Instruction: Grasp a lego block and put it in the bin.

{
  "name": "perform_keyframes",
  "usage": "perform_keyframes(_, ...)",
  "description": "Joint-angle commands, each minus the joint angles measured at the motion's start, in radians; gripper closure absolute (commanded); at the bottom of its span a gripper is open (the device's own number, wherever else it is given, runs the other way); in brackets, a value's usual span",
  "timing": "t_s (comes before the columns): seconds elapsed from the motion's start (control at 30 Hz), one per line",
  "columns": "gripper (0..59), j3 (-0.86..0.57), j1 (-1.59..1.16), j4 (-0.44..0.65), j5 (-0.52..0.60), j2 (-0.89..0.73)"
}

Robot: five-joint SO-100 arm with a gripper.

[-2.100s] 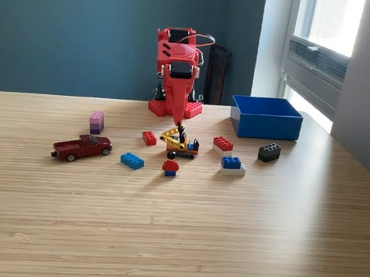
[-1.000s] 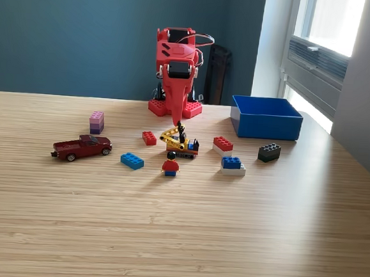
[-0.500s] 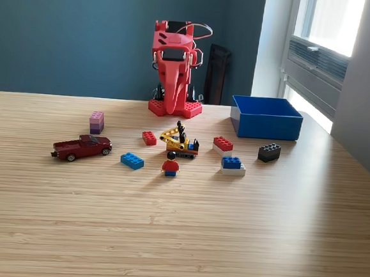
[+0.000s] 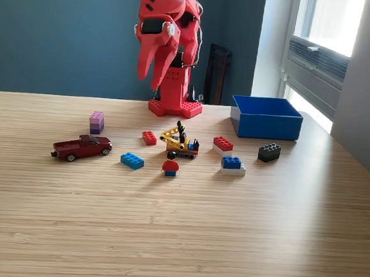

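My red gripper (image 4: 152, 84) hangs high above the table at the back, its tip pointing down and slightly to the exterior view's left. Its jaws are part open with nothing between them. Far below lie the lego blocks: a small red one (image 4: 149, 137), a blue one (image 4: 132, 160), a red-on-white one (image 4: 223, 144), a blue-on-white one (image 4: 232, 164), a black one (image 4: 269, 151) and a purple stack (image 4: 96, 122). The bright-blue bin (image 4: 269, 129) stands at the back right, apparently empty.
A dark red toy car (image 4: 82, 147) sits on the left. A yellow toy crane vehicle (image 4: 179, 141) and a red minifigure (image 4: 171, 164) stand among the blocks. The arm's red base (image 4: 174, 107) is at the table's far edge.
The arm has swung up from just above the crane vehicle to high above the table, tilting to the view's left. No block has moved.
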Motion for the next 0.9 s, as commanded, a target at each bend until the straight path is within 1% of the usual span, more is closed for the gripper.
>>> perform_keyframes(0.03, 29.1, -0.21, 0.121, 0.098, 0.092, -0.166)
perform_keyframes(0.13, 28.2, -0.252, 0.161, 0.175, 0.106, -0.256)
perform_keyframes(0.2, 29.1, -0.256, 0.187, 0.195, 0.107, -0.304)
perform_keyframes(0.33, 29.9, -0.245, 0.244, 0.193, 0.126, -0.385)
perform_keyframes(0.53, 28.4, -0.239, 0.318, 0.187, 0.198, -0.506)
perform_keyframes(0.7, 27.9, -0.287, 0.388, 0.187, 0.264, -0.588)
perform_keyframes(0.9, 28.1, -0.348, 0.466, 0.187, 0.293, -0.66)
